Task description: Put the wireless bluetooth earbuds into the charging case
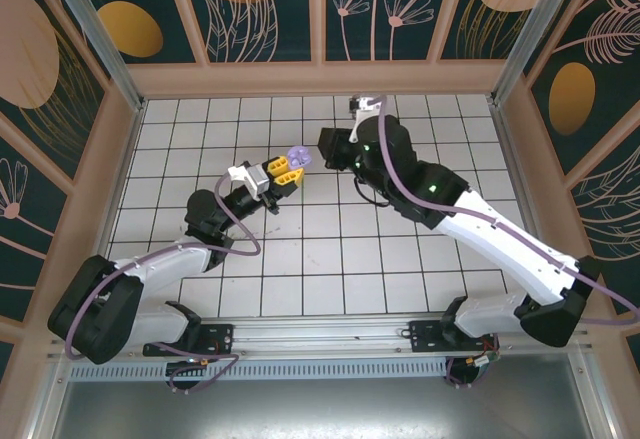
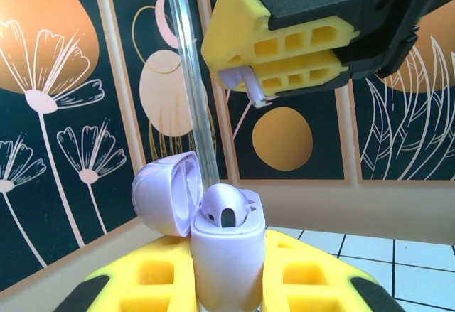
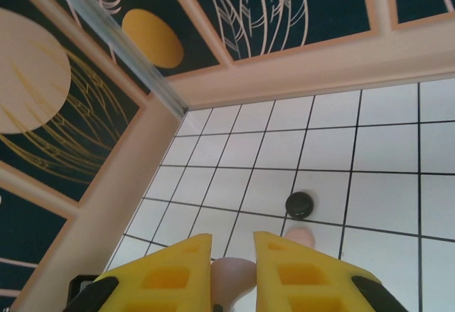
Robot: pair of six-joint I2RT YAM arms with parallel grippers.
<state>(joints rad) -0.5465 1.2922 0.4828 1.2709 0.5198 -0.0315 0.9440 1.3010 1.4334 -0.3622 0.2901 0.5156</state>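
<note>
My left gripper (image 2: 227, 273) is shut on a lavender charging case (image 2: 226, 248), held upright above the floor with its lid (image 2: 160, 191) swung open to the left. One lavender earbud (image 2: 226, 205) sits in the case. Just above it, my right gripper (image 2: 231, 67) is shut on a second lavender earbud (image 2: 238, 81), stem pointing down and clear of the case. From the right wrist view that earbud (image 3: 231, 276) shows pale between the yellow fingers of the right gripper (image 3: 233, 251). From above, the left gripper (image 1: 287, 170) with the case (image 1: 298, 156) faces the right gripper (image 1: 322, 149) mid-table.
On the white tiled floor below the right gripper lie a small round black thing (image 3: 299, 204) and a pale pink one (image 3: 300, 234), partly behind a finger. Patterned walls (image 1: 260, 9) and a metal post (image 2: 192, 77) enclose the table.
</note>
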